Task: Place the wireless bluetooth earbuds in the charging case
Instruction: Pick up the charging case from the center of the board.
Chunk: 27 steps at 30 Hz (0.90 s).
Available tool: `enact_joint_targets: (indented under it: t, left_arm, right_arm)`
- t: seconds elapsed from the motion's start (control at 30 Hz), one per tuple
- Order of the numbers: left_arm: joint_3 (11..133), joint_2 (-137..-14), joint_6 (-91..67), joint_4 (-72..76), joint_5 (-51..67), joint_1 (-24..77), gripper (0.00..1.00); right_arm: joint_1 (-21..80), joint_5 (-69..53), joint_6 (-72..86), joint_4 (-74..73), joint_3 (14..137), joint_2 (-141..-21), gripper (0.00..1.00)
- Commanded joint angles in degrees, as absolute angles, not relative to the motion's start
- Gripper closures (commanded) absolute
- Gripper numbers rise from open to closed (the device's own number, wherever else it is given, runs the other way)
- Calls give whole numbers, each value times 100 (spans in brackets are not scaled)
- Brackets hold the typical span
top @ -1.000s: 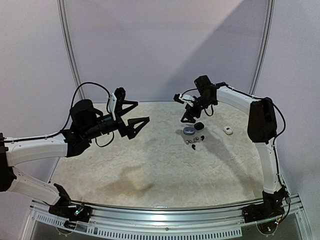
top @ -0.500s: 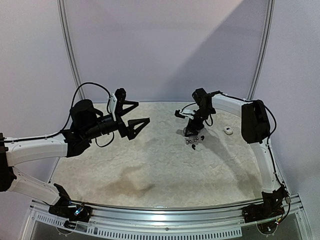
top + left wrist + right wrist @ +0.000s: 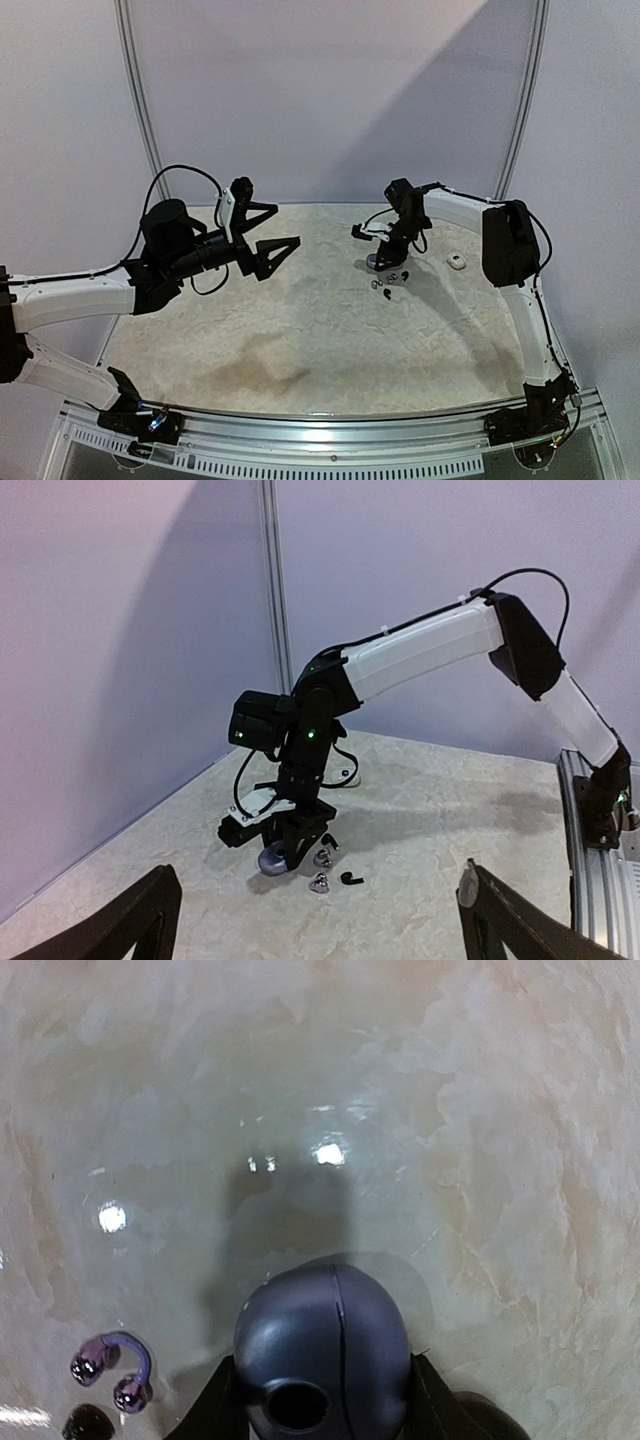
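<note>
Dark blue-grey plastic, rounded like a pebble, with a seam down the middle and a small hole near the front: that was how the charging case was seen from the right wrist. It was pinched between the fingers of the right gripper, which were pressed in on both sides. This was toward the back of the table, a bit right of centre. The case hadn't been lifted clear of the surface.

The earbuds were left loose on the table just on the near side of the case, silvery ones plus two black ones, bunched close together. A small white case was parked further right, well apart from them.

Plenty of bare table was left toward the middle and the near edge, while the back edge wasn't far behind the right wrist. The left gripper was held up in the air over the left half, jaws spread wide, nothing between them.

Compared with a second ago, the right gripper had been brought down from above and behind onto the case. The left arm hadn't been moved at all.
</note>
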State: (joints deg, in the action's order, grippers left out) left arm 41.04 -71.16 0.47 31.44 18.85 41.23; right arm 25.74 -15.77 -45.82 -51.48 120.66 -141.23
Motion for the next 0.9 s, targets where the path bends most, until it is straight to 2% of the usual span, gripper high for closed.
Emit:
enact_joint_targets:
  t: [0.0,0.1,0.17,0.23,0.33,0.43,0.5,0.57,0.87]
  left_arm:
    - [4087,-7100,18,3229,1872,4219,1]
    - [4108,-7076,-359,3204,1793,4202,1]
    - [4158,-7070,-643,3023,1669,4180,1]
    - [4183,-7070,-994,2839,1524,4139,1]
    - [4185,-7066,-1495,2682,1414,4060,2]
    - [4163,-7081,-1555,2748,1895,4056,14]
    - [4157,-7116,-1413,2844,2292,4097,20]
    - [4165,-7148,-1383,2883,2369,4126,22]
    - [4159,-7143,-1495,2860,2188,4156,23]
  right_arm:
    - [2628,-1783,-4844,-5169,12014,-14140,67]
    - [2715,-1731,-4879,-4774,11822,-13846,76]
    - [2790,-1625,-4822,-4196,11409,-13390,77]
    - [2897,-1577,-4650,-3225,10830,-12817,78]
    - [3266,-1204,-4595,-999,9106,-11640,79]
    - [3793,-1072,-4923,630,7859,-10461,78]
    - [4185,-842,-5238,1008,7514,-10042,84]
    - [4569,-451,-5561,1231,7331,-9802,89]
    - [5622,399,-6400,1835,7208,-9680,92]
